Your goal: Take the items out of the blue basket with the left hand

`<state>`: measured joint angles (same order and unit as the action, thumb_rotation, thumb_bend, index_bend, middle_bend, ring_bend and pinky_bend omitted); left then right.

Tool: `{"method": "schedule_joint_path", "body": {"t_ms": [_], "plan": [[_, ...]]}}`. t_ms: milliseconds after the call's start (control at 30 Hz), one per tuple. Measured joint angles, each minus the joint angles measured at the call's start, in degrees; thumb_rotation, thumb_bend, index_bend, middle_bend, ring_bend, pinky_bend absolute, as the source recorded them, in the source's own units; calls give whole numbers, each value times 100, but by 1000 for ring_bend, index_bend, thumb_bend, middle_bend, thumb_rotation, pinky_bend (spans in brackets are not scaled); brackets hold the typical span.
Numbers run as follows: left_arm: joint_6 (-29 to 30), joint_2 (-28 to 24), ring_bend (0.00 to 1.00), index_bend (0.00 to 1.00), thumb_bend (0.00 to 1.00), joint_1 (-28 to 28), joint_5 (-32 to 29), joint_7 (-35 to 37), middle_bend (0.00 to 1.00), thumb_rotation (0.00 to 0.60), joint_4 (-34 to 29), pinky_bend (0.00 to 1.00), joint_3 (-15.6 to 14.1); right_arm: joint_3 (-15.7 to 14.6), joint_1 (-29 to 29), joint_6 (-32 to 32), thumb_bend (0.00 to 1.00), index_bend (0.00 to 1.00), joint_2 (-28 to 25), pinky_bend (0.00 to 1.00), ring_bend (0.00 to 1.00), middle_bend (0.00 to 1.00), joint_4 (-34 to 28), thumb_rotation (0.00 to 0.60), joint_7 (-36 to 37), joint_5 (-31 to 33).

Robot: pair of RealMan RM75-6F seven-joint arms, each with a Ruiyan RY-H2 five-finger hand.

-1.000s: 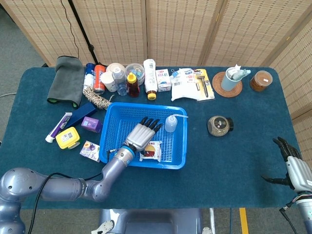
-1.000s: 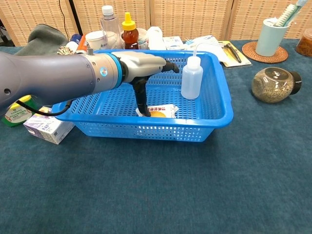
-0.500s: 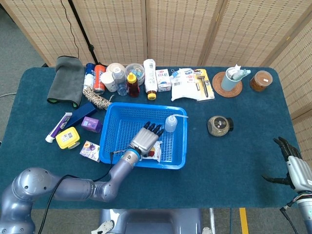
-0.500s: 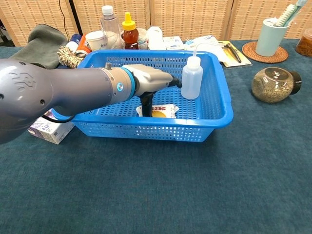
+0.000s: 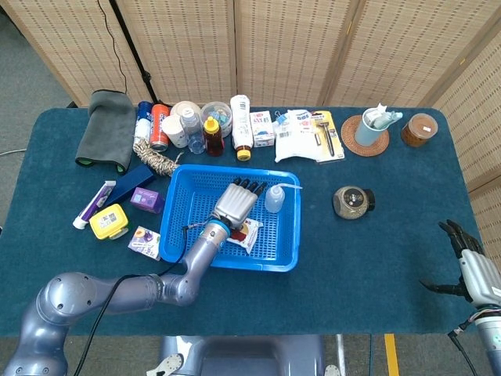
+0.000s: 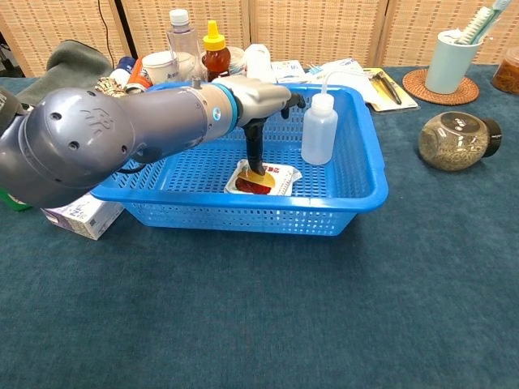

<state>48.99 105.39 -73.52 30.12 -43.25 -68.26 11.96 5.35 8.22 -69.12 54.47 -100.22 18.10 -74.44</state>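
Head view: left hand (image 5: 236,202) over the blue basket (image 5: 182,235), palm down, fingers stretched toward the far wall and slightly apart. Snack packet (image 5: 246,233) lies on the basket floor just under the wrist side of the hand, partly covered by it. Squeeze bottle (image 5: 273,199) stands upright in the basket's far right corner, just beside the fingertips, contact unclear. Right hand (image 5: 472,265) at the table's right edge, fingers spread, nothing in it, well apart from the basket. Round jar (image 5: 353,200) sits on the cloth right of the basket.

Chest view: left hand (image 6: 258,96) enters from the left, its back level above the basket. Thumb (image 6: 255,156) points straight down and its tip presses on the snack packet (image 6: 274,180), which is flat on the basket (image 6: 357,191) floor. Other fingers extend toward the squeeze bottle (image 6: 319,130), close to its neck; not wrapped around anything. Packet is not lifted, only touched from above. Right hand is out of this view.
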Motion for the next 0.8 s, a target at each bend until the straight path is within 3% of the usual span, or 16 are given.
{"method": "schedule_joint_path", "body": {"t_ms": [233, 467, 800], "plan": [[45, -421, 0, 0, 61, 127, -53, -6, 0, 600, -719, 0, 7, 6, -12, -22, 0, 0, -7, 0, 0, 0, -1, 600, 7, -2], [299, -944, 0, 0, 62, 265, -429, -312, 0, 600, -1698, 0, -280, -18, -14, -24, 0, 0, -7, 0, 0, 0, -35, 600, -18, -60], [605, -551, 9, 0, 62, 389, -204, -269, 0, 600, -1540, 33, -417, -24, -17, -21, 0, 0, -18, 0, 0, 0, -31, 600, 18, -82]]}}
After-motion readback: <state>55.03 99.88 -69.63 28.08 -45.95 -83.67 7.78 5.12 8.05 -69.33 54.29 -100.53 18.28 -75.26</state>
